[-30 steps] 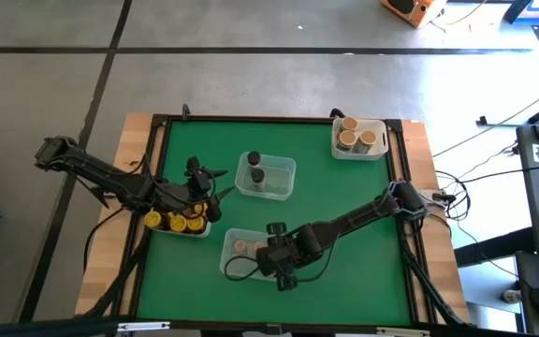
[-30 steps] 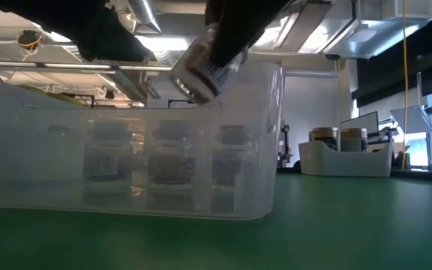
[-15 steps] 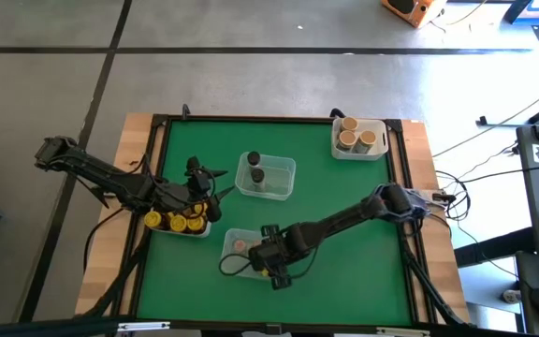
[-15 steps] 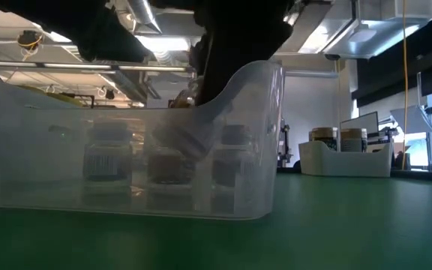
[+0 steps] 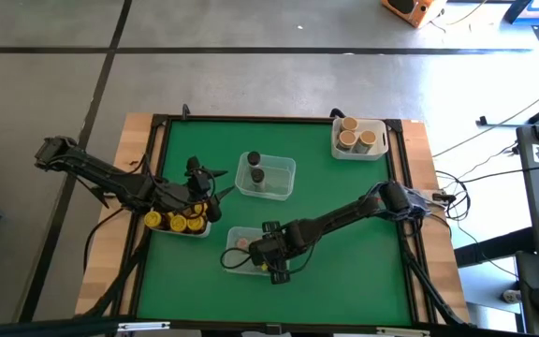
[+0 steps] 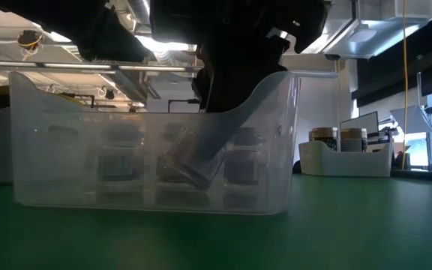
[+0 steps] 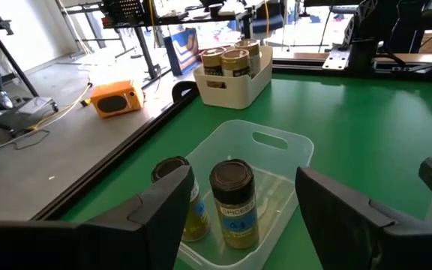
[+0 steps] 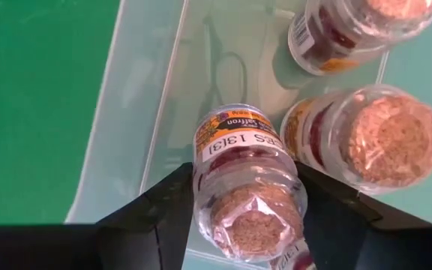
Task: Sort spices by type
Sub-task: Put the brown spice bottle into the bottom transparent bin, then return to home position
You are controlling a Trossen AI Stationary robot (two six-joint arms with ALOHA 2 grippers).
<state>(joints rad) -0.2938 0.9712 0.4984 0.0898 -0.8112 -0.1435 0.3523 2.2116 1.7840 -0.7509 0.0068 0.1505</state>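
My right gripper (image 8: pixel 244 201) is over the near clear tub (image 5: pixel 233 242), shut on a small spice jar (image 8: pixel 240 161) with a pinkish-brown lid. Three other jars with the same kind of lid (image 8: pixel 393 141) stand upright in that tub. In the low view the held jar (image 6: pixel 193 159) is tilted inside the tub (image 6: pixel 280 142). My left gripper (image 5: pixel 204 183) is open and waits beside the tub of yellow-lidded jars (image 5: pixel 176 222), facing the centre tub with two black-lidded jars (image 7: pixel 233 196). My right gripper pinches the jar between its two fingers (image 8: pixel 163 206) on opposite sides of its upper body (image 8: pixel 208 169), just under the lid (image 8: pixel 257 225). It comes slanting from above. The jar is tilted, lid toward the wrist and bottom end down inside the tub.
A white tray with tan-lidded jars (image 5: pixel 356 138) sits at the far right corner. The centre clear tub (image 5: pixel 267 176) lies between the two arms. Green table surface lies bare to the right of the near tub (image 5: pixel 354 271). Black rails frame the green surface.
My right gripper has moved toward the table's left edge and down, carrying the jar from above the near tub's rim to down inside it. The jar stays tilted in the hold. The tub has slid a little sideways on the table.
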